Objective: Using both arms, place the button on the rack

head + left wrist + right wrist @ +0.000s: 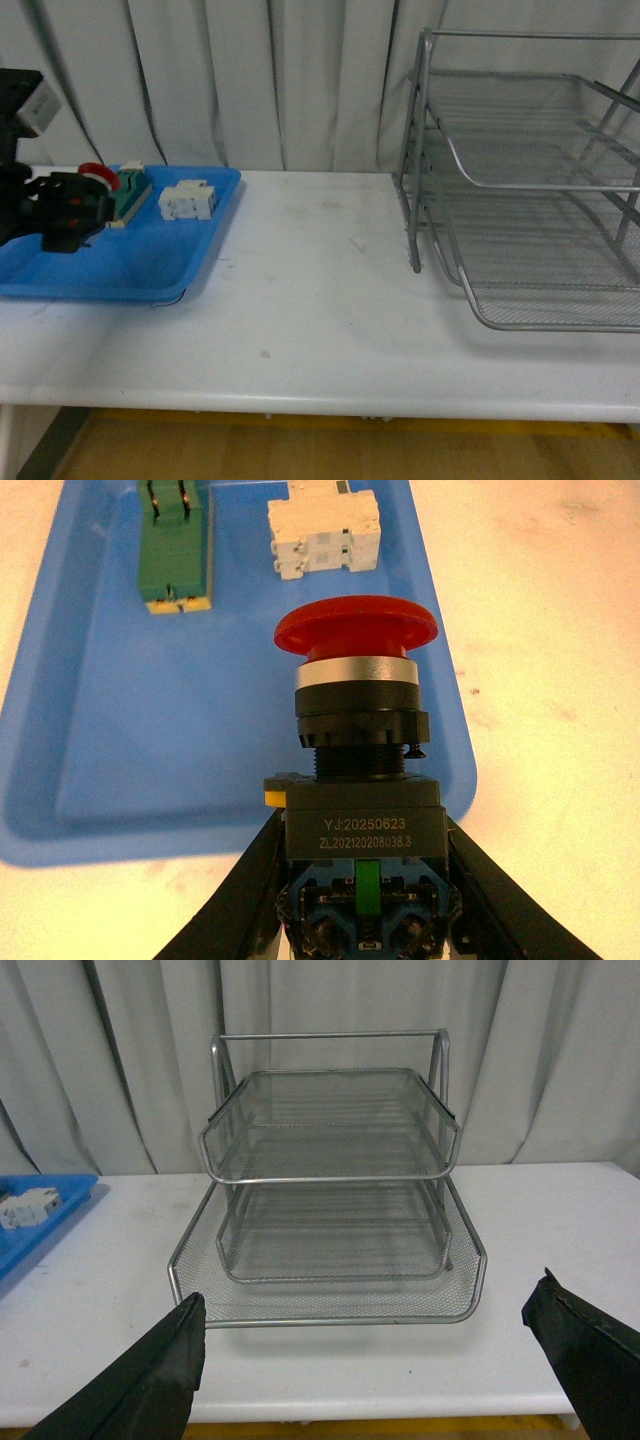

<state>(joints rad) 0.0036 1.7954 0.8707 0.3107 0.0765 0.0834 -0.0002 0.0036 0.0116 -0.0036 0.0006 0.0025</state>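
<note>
My left gripper (75, 205) is shut on the button (357, 730), its two black fingers clamping the dark boxy body while the red round cap (97, 173) points away from the wrist. It hangs just above the blue tray (130, 265) at the table's far left. The silver wire-mesh rack (530, 190) stands at the right, its shelves slid out toward me. In the right wrist view my right gripper (370, 1360) is open, facing the rack (330, 1190) from the table's front edge, with nothing between its fingers. The right arm does not show in the front view.
A green block (176, 555) and a white block (323, 532) lie in the blue tray (120, 730) beyond the button. White table (320, 290) stretches between tray and rack. Grey curtains hang behind.
</note>
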